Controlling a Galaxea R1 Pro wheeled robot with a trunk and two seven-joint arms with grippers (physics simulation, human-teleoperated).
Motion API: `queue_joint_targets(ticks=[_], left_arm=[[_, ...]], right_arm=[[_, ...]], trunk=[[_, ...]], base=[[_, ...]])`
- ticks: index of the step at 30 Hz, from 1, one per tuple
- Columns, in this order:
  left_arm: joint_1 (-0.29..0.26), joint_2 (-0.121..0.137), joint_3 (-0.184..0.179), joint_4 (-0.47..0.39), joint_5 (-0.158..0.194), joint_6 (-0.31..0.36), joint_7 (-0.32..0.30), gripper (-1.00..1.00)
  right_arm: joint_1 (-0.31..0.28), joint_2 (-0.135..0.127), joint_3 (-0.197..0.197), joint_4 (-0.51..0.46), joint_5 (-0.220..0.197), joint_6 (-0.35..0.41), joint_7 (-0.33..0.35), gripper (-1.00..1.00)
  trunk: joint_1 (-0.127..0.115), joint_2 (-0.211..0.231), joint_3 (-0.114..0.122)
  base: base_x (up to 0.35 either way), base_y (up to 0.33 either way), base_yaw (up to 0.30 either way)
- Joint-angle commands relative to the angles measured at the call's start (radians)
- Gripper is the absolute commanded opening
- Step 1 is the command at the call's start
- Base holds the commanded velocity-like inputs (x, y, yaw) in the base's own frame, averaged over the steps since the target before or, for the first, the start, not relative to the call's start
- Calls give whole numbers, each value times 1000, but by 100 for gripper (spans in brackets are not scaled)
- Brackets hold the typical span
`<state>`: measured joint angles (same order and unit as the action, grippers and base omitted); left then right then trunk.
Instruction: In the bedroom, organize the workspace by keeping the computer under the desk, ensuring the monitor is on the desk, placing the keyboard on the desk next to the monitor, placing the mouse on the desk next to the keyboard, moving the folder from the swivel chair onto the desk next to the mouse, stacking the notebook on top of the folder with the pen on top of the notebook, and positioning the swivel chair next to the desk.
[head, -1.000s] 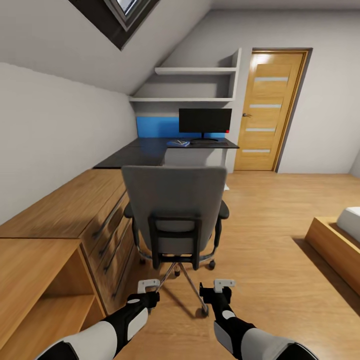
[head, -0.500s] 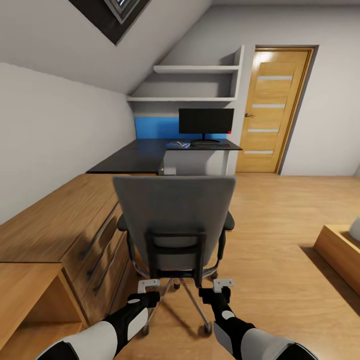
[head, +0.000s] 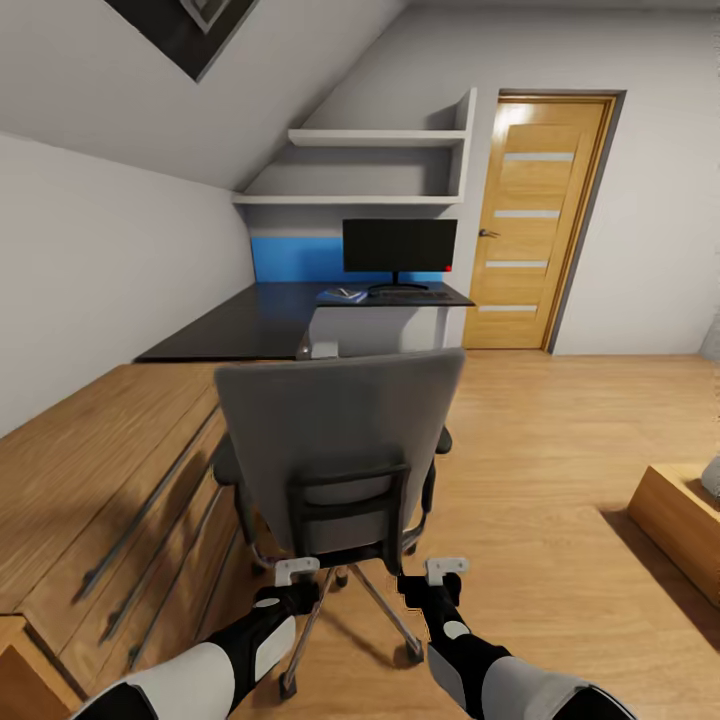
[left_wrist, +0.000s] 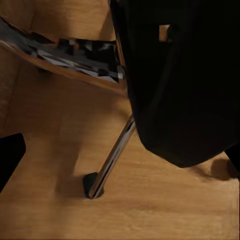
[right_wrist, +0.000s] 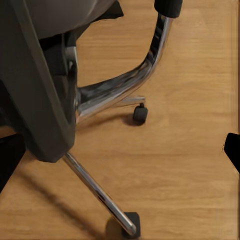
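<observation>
Dead ahead at twelve o'clock I have the swivel chair, its back toward me, standing on the floor. Beyond it, still near twelve, sits the desk, with the monitor on its far end and the keyboard just in front of the monitor. The folder lies on the desk left of the keyboard. A low cabinet runs along at ten o'clock; the door stands at one o'clock.

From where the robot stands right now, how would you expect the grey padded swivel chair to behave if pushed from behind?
The grey padded swivel chair would probably roll easily: its chrome spokes end in casters on smooth light-wood floor. It may swivel or veer if pushed off-centre. A high push on the tall backrest might tilt it slightly.
</observation>
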<state>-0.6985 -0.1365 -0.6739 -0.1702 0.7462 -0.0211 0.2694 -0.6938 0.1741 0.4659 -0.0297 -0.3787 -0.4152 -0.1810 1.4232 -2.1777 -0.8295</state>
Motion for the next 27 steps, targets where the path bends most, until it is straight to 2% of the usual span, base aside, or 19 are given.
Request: queue_joint_targets(ticks=[1, 7, 11, 15, 23, 26, 27], left_arm=[[-1, 0, -12, -1, 7, -2, 5, 100], [-1, -1, -12, -1, 7, -8, 5, 100], [-1, 0, -12, -1, 7, -10, 5, 100], [-1, 2, -12, 0, 8, -11, 5, 100], [-1, 7, -7, 14, 16, -11, 6, 100], [-1, 15, -4, 22, 28, -11, 6, 100], [-1, 21, -3, 24, 42, -11, 7, 100]], right_arm=[[-1, 0, 9, 1, -6, -2, -4, 100], [0, 0, 8, 1, -6, -2, -4, 100], [0, 0, 8, 1, -6, -2, -5, 100], [0, 0, 8, 0, -6, -2, -5, 100], [-1, -7, 2, -4, -12, 0, -6, 100], [-1, -14, -1, -5, -14, 3, -7, 100], [-1, -21, -2, -5, -15, 5, -7, 100]], trunk=[[0, 0, 0], [0, 0, 4], [0, 0, 4], [0, 0, 4], [0, 0, 4], [0, 0, 4], [0, 0, 4]], base=[[318, -154, -108], [293, -167, -89], [90, -66, -16], [-12, -11, -3], [-162, -1, 0], [-28, 0, 0], [-14, 0, 0]])
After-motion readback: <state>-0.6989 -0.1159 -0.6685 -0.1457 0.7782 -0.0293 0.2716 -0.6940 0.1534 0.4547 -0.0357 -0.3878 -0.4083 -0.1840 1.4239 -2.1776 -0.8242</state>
